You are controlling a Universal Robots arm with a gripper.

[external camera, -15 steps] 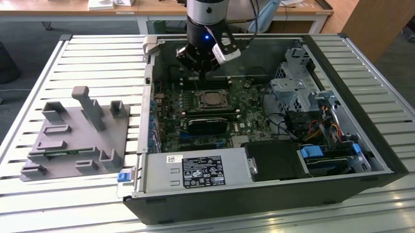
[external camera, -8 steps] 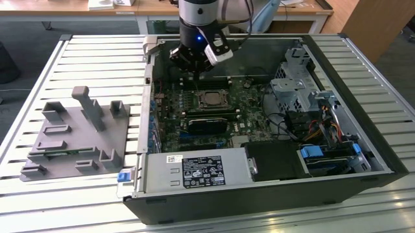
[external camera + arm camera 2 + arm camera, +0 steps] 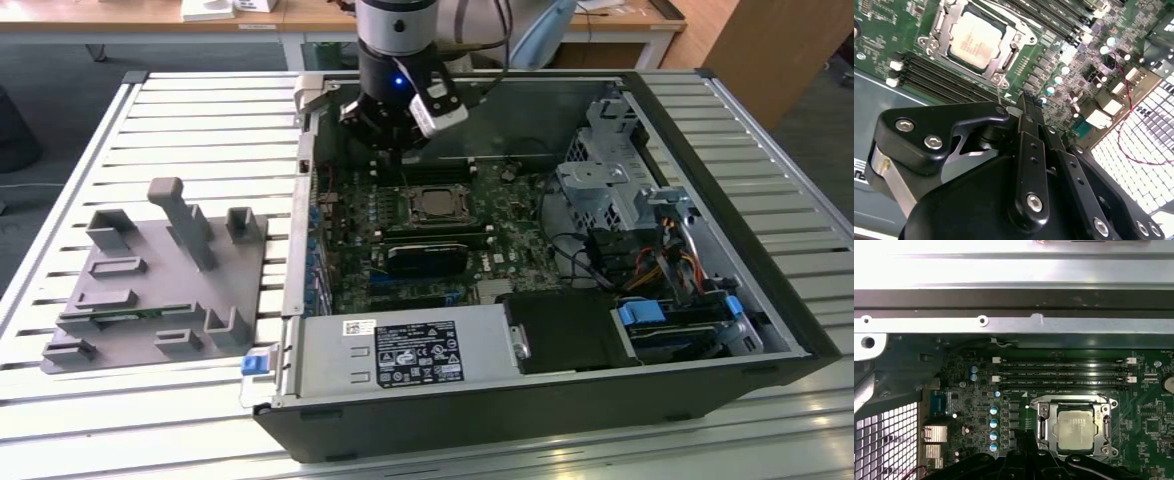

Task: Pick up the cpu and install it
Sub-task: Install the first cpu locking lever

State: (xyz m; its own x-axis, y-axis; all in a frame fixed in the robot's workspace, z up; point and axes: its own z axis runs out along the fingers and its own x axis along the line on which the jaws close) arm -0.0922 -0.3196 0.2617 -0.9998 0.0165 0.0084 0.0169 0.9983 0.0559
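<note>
The cpu (image 3: 434,205) lies flat in its metal-framed socket on the green motherboard (image 3: 354,225) inside the open computer case; its silvery top also shows in both wrist views (image 3: 979,40) (image 3: 1076,429). My gripper (image 3: 387,150) hangs above the board near the case's far wall, a little toward the exterior view's left of the socket. In the second wrist view the gripper (image 3: 1026,102) has its two black fingers pressed together with nothing between them. The same closed tip of the gripper (image 3: 1021,436) sits just beside the socket frame, apart from the cpu.
Black memory slots (image 3: 1064,374) run between the socket and the case wall (image 3: 1014,295). A drive cage (image 3: 614,190) with cables stands at the exterior view's right, the power supply (image 3: 400,350) at the front. A grey parts fixture (image 3: 147,280) rests on the slatted table outside the case.
</note>
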